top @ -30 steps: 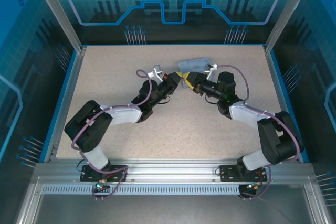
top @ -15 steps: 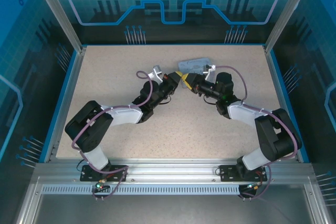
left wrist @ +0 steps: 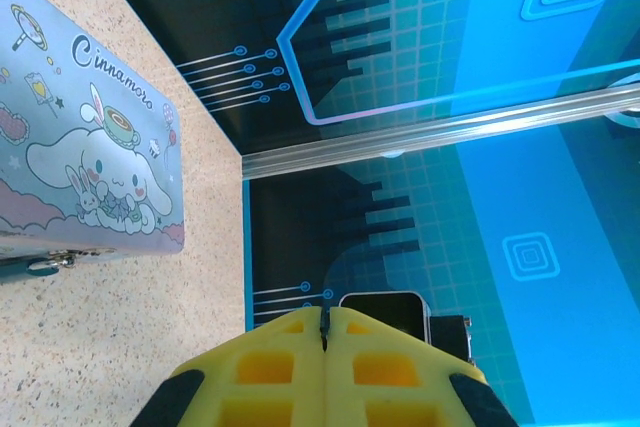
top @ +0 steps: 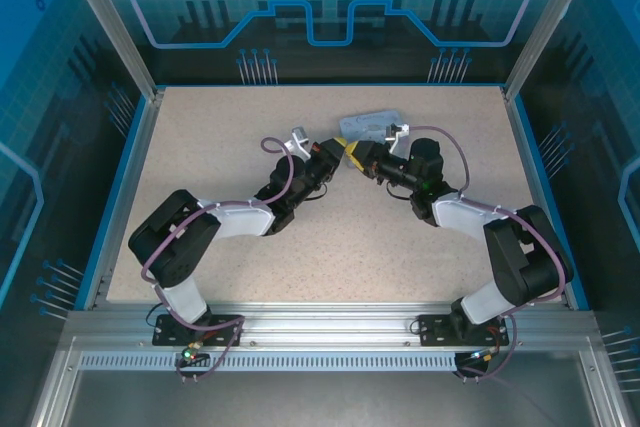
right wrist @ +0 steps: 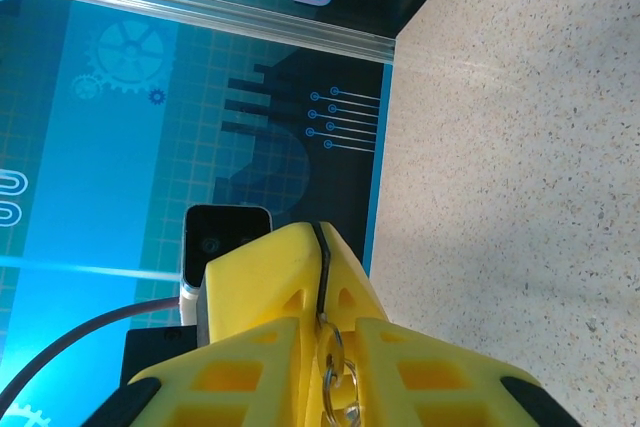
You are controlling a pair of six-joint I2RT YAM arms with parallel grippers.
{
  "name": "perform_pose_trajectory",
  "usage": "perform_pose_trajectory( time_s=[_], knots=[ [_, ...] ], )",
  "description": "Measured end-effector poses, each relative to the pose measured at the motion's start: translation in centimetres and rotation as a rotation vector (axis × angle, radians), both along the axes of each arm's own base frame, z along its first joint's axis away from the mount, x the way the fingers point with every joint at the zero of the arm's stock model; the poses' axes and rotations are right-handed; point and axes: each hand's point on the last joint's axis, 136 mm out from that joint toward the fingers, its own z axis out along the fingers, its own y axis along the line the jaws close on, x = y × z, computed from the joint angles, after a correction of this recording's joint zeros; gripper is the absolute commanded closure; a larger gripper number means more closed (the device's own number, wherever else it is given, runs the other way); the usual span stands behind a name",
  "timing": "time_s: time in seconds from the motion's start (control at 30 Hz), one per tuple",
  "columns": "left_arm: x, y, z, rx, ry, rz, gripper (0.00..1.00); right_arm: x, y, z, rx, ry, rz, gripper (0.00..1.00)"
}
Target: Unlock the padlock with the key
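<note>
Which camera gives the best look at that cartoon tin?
The left wrist view: the tin is close up, its cartoon lid and lettering readable, though the picture's left edge cuts it off. In the top view the tin is small and far, its print unreadable.

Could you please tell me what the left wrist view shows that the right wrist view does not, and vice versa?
Left wrist, not right wrist: the lavender-blue cartoon tin lying on the table, and the left pincer with its yellow fingers pressed together. Right wrist, not left wrist: the right pincer part open around a thin dark key, with a metal ring at its near end. Both: speckled table, blue enclosure wall, and a dark block just beyond the fingertips.
</note>
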Motion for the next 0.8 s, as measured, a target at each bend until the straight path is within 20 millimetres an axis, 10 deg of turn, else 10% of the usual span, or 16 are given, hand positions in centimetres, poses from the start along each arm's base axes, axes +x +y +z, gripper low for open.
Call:
perform_pose_trajectory(
  time_s=[0.8],
  knots=[
    [0.17,0.36,0.46,-0.017,-0.020,0.027,1.00,0.60,0.43,0.47,0.006,-0.007,0.003,0.90]
  ],
)
